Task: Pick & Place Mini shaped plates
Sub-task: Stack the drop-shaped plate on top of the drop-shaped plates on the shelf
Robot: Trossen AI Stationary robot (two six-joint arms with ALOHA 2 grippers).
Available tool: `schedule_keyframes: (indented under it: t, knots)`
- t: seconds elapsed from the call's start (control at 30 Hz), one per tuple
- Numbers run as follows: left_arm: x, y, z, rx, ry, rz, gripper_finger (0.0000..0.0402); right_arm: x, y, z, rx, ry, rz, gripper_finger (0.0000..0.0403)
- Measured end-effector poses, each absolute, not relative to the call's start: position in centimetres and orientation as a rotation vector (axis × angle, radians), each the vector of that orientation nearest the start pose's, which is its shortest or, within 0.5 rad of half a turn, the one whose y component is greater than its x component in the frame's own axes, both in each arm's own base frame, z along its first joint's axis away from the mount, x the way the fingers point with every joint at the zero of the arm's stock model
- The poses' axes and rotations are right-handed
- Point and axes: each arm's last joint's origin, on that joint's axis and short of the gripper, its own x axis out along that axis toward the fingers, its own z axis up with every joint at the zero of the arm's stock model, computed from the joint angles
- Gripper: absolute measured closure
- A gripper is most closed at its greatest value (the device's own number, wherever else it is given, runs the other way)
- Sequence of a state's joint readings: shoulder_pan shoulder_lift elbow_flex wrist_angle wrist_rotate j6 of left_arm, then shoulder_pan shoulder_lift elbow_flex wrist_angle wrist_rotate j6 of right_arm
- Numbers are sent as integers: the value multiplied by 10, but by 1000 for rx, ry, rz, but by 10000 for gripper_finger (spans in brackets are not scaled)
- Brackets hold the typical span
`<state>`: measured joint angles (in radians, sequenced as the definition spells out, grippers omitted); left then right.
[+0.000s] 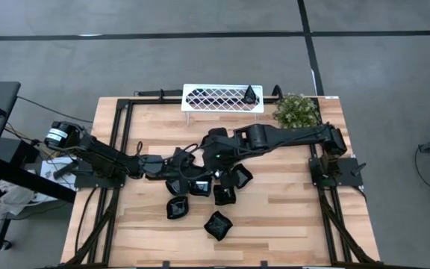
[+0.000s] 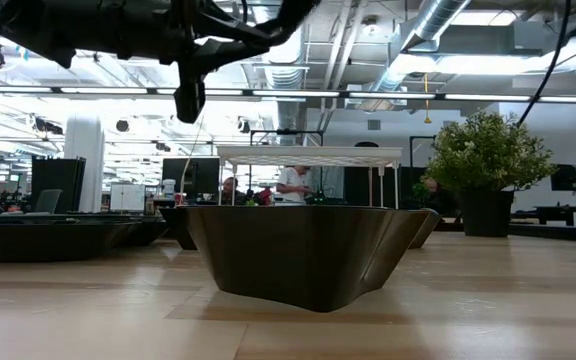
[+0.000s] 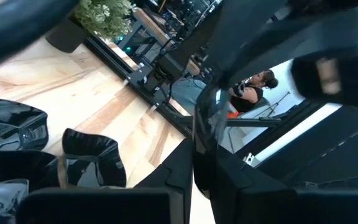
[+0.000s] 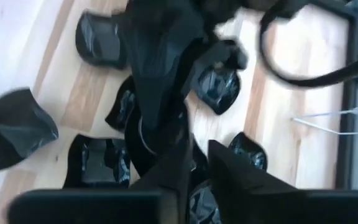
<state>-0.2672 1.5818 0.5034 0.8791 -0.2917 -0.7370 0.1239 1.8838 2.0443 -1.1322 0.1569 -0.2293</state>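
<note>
Now | my right tool point(image 1: 213, 158) over mini shaped plates point(image 1: 216, 224) mid-bench point(image 1: 290, 209) | fingers' state: can't tell | my left tool point(image 1: 172, 166) beside it, also unclear

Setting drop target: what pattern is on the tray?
White lattice tray, diamond openwork; clearest in the high view.

We see bare table point(image 1: 290, 217) at the front right. Mini shaped plates point(image 1: 200, 187) crowd the centre. Tray point(image 1: 222, 99) and plant point(image 1: 297, 110) line the back edge.

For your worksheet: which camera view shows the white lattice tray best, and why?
The high view: the white lattice tray shows whole from above at the table's far edge, one black plate on its right end. The low view shows only its edge, raised on thin legs. Neither wrist view clearly shows it.
</note>
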Motion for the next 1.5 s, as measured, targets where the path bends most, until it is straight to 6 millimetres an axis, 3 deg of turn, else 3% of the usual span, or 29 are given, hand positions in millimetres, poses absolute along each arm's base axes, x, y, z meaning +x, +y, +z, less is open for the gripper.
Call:
schedule_keyframes:
  t: [0.2, 0.37, 0.6, 0.9, 1.07, 1.27, 1.37, 1.5]
  knots:
    - [277, -66, 161, -658, 153, 143, 373, 374, 41, 406, -307, 921, 24, 285]
    - [277, -63, 162, -610, 121, 213, 378, 364, 38, 431, -258, 861, -86, 259]
    - [277, -61, 164, -508, 82, 289, 376, 342, 44, 445, -251, 881, -275, 280]
    - [277, -62, 167, -469, 63, 275, 376, 304, 85, 445, -320, 789, -462, 310]
    - [277, -62, 170, -462, 46, 269, 377, 272, 101, 410, -321, 714, -498, 310]
    - [278, -59, 179, -455, -31, 260, 379, 238, 98, 332, -237, 444, -530, 310]
    - [279, -55, 183, -446, -71, 266, 376, 233, 92, 294, -186, 294, -534, 311]
    - [279, -53, 183, -440, -68, 279, 378, 234, 86, 276, -109, 64, -513, 310]
